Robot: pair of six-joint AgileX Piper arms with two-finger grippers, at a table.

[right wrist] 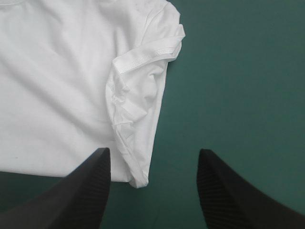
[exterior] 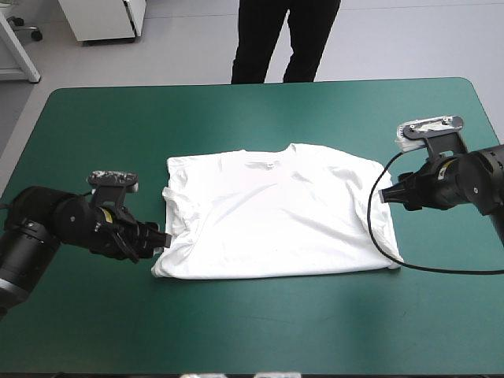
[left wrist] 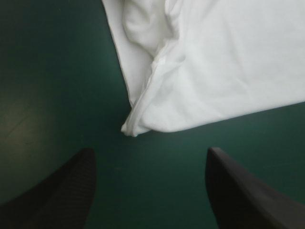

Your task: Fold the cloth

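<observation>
The white T-shirt (exterior: 276, 216) lies flat in the middle of the frame. It is the only thing in the way on the teal-green surface (exterior: 102, 126). There is free room all around it: a wide strip along the bottom of the frame, a thinner strip along the top, and big patches at the upper left and upper right.

The left hand (exterior: 160, 237) sits by the shirt's lower left corner. Its fingers are apart, with only cover between them and the corner just ahead.

The right hand (exterior: 383, 195) sits at the shirt's right edge, fingers apart too. A shirt corner lies well below them.
</observation>
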